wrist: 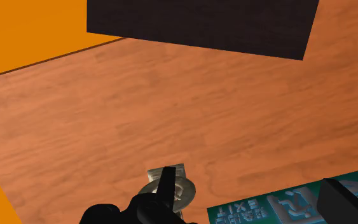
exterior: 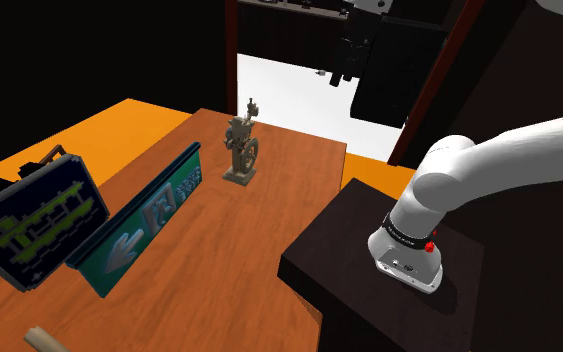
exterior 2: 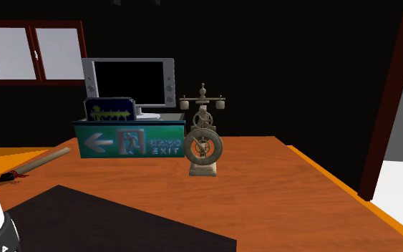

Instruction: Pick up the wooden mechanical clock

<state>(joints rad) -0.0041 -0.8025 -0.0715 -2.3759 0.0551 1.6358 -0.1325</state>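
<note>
The mechanical clock [exterior: 242, 150] stands upright on the wooden table [exterior: 269, 230], near its far end. It is a pale brown frame with a round dial low down and a crossbar with small weights on top [exterior 2: 203, 136]. My black gripper [exterior: 343, 62] hangs high above the table, well clear of the clock. In the wrist view the gripper [wrist: 247, 179] is open with nothing between its fingers. The clock [wrist: 174, 189] lies far below, partly hidden behind one finger [wrist: 165, 188].
A green exit sign [exterior: 144, 220] stands on edge beside the clock, with a screen [exterior: 34, 215] behind it. The black stand [exterior: 389, 262] adjoins the table. A grey monitor [exterior 2: 129, 82] and a long stick [exterior 2: 39, 163] are nearby. Orange floor [wrist: 25, 28] surrounds the table.
</note>
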